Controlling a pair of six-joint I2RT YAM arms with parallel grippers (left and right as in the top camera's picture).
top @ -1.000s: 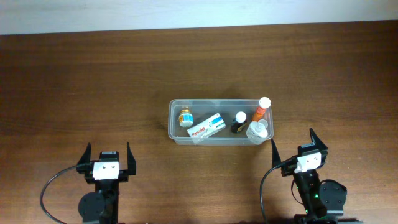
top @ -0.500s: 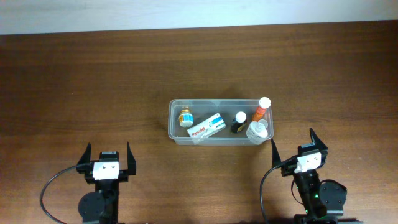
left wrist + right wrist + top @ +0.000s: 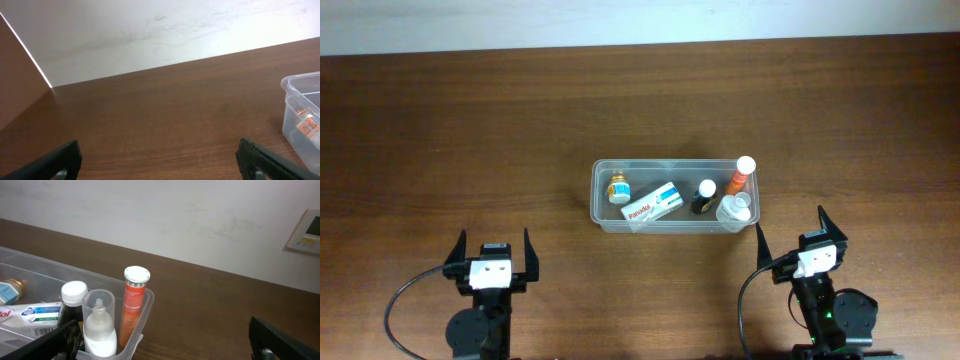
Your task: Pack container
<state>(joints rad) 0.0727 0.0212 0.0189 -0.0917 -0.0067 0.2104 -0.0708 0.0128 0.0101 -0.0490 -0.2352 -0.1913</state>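
On the left, the left gripper [image 3: 493, 238] sits low near the front edge of the table [image 3: 440, 120], its fingers spread wide with nothing between them, well apart from the tub [image 3: 596, 205]. The tub lies mid-table, nearer the right arm. From left to right it holds a small jar [image 3: 618, 187], a flat box [image 3: 653, 202] lying aslant and a dark bottle [image 3: 703, 196] with a white cap. A clear bottle [image 3: 735, 209] and an orange tube [image 3: 740, 176] are crowded into the right end. I see nothing loose on the wood, so to my eye the packing looks finished, or nearly. The tube stands against the far right corner with its cap above the rim. If anything wants doing, it is settling that tube down, taken gently from above so the light tub does not slide and the clear bottle does not tip. The right gripper [image 3: 789, 222], also spread and empty, waits just off the tub's near right corner, best placed for it.
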